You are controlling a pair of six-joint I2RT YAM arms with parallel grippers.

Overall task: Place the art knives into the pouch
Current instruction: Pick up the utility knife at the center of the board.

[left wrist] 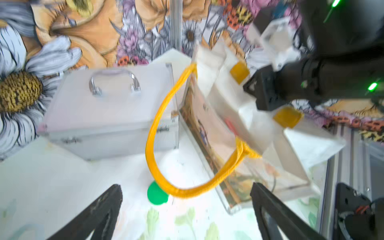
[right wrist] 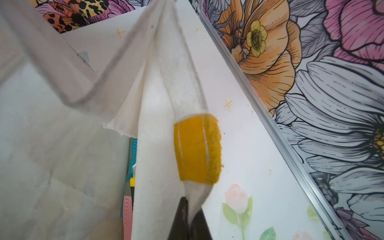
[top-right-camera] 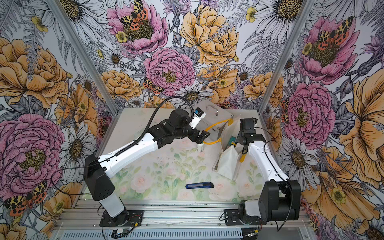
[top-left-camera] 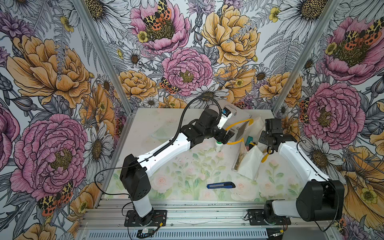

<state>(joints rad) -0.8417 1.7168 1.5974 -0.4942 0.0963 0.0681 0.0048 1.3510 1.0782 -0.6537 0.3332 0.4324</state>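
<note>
The left end effector (top-left-camera: pixel 225 136) hangs over the back half of the worktop (top-left-camera: pixel 158 124), its fingers (left wrist: pixel 99 209) spread wide with nothing between them; close beneath it a small white bottle (top-left-camera: pixel 218 146) with a green cap stands upright. Behind that end effector, near the back wall, sits a silver metal case (left wrist: pixel 108 108) with a curved handle on top, closed; the pouch's yellow loop handle (left wrist: pixel 153 128) arcs in front of the case, and in the left wrist view it shows in the gap between the spread fingers. Toward the front edge, about midway between the two arms, the blue art knife (top-left-camera: pixel 221 185) lies flat on the worktop, its length running across; it is well apart from the pouch and neither arm touches it; both top views show it outside the bag. To its right and farther back, the pouch (top-left-camera: pixel 250 162) of white fabric is partly lifted, its mouth open toward the left end effector; a teal thing (top-left-camera: pixel 250 140) shows inside the mouth, too small to identify. The right end effector (right wrist: pixel 191 205) is pressed together on the pouch's fabric just below a yellow tab (right wrist: pixel 196 148), pinching that side up above the worktop.
</note>
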